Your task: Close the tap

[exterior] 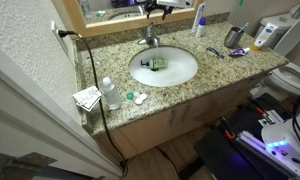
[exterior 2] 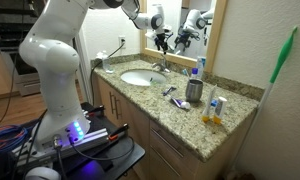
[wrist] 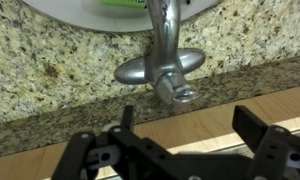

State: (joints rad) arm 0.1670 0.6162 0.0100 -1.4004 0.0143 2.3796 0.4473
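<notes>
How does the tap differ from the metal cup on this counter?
The tap sits behind the basin; the metal cup stands apart, farther along the counter. The tap has a spout and lever; the cup is a plain upright cylinder. Both are metal.

Bright, even indoor light; soft highlights on tap; wrist view foreground blurred; exterior views grainy.

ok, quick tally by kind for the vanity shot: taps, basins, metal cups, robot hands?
Taps: 1, the chrome tap behind the basin
Basins: 1, the white basin set in the granite top
Metal cups: 1, the metal cup on the counter
Hands: 1, the hand, open in the wrist view, close to the tap
Total: 4
</notes>
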